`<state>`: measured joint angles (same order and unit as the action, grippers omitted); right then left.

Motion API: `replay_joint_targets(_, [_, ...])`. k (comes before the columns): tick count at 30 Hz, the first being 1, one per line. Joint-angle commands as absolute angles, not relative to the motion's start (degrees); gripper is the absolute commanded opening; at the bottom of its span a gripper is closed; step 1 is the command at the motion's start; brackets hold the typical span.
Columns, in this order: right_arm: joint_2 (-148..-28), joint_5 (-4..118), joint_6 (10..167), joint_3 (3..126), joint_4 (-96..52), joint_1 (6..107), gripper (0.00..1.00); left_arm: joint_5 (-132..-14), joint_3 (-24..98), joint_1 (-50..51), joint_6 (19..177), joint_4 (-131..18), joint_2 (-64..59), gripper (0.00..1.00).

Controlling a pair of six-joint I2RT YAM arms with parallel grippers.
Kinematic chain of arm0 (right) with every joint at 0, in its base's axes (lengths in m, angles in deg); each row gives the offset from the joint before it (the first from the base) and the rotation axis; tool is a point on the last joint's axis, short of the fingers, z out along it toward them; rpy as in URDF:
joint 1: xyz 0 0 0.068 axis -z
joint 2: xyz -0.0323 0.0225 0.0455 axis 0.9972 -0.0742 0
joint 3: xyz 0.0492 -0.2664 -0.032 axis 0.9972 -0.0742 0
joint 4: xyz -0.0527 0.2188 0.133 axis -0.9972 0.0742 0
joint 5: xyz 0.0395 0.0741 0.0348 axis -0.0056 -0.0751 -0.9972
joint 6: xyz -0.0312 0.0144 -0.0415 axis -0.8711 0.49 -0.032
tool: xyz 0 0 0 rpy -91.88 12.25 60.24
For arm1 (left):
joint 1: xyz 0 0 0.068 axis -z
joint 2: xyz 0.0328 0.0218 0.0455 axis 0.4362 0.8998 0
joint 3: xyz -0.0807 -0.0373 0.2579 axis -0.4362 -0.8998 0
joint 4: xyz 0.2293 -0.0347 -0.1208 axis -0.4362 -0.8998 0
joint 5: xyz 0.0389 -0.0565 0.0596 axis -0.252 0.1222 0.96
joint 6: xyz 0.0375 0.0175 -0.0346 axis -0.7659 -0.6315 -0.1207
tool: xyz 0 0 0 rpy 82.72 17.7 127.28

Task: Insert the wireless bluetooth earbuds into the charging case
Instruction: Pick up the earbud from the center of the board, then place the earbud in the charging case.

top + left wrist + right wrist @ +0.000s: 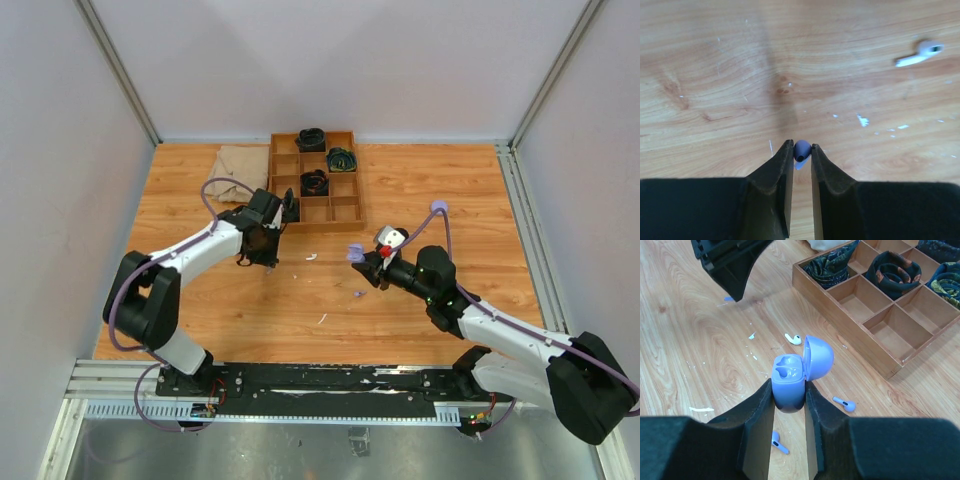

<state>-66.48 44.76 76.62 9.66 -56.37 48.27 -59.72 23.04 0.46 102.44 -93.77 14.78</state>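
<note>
My left gripper (801, 145) is pinched tight on a lilac bud (801, 152). My right gripper (789, 384) clamps the case (788, 396), lid up, both wells bare. Next, I judge, the bud must cross and seat stem-down in a well. The tray (840, 327) holds dark rolls (832, 262) in some cells.

I have my left tool (801, 146) pointing down at the tabletop (430, 200), just off the wooden tray's (330, 226) near-left corner, jaws pinched on a lilac earbud (801, 150). My right tool (789, 385) reaches in low from the tray's near-right side, jaws clamping the open charging case (788, 377).
</note>
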Motion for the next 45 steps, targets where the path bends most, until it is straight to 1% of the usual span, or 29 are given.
replay_joint_targets(1, [-65.8, 43.3, 75.4, 11.8, -56.8, 48.8, 0.11, -63.2, 22.4, 0.6, 102.8, -89.1, 6.7, 0.15])
replay_joint_targets(7, [-64.7, 42.5, 76.4, 12.7, -57.1, 48.7, 0.11, -66.3, 20.9, 1.5, 103.3, -83.4, -3.0, 0.14])
replay_joint_targets(13, [-63.3, 41.7, 78.5, 13.8, -57.7, 48.6, 0.10, -71.4, 17.4, 2.7, 104.7, -73.7, -12.8, 0.15])
replay_joint_targets(21, [-61.4, 38.6, 81.3, 13.9, -62.2, 48.4, 0.10, -79.8, 12.4, 4.0, 107.4, -60.5, -21.7, 0.14])
replay_joint_targets(26, [-61.7, 36.2, 83.1, 14.8, -65.9, 48.2, 0.11, -83.4, 10.4, 5.3, 108.6, -54.4, -25.0, 0.14])
replay_joint_targets(34, [-62.9, 32.9, 86.8, 16.2, -72.3, 47.7, 0.12, -85.8, 7.7, 7.4, 111.3, -46.1, -28.6, 0.15])
replay_joint_targets(45, [-65.6, 31.5, 89.7, 18.2, -78.3, 46.6, 0.12, -84.9, 5.9, 11.7, 113.8, -39.4, -28.7, 0.15])
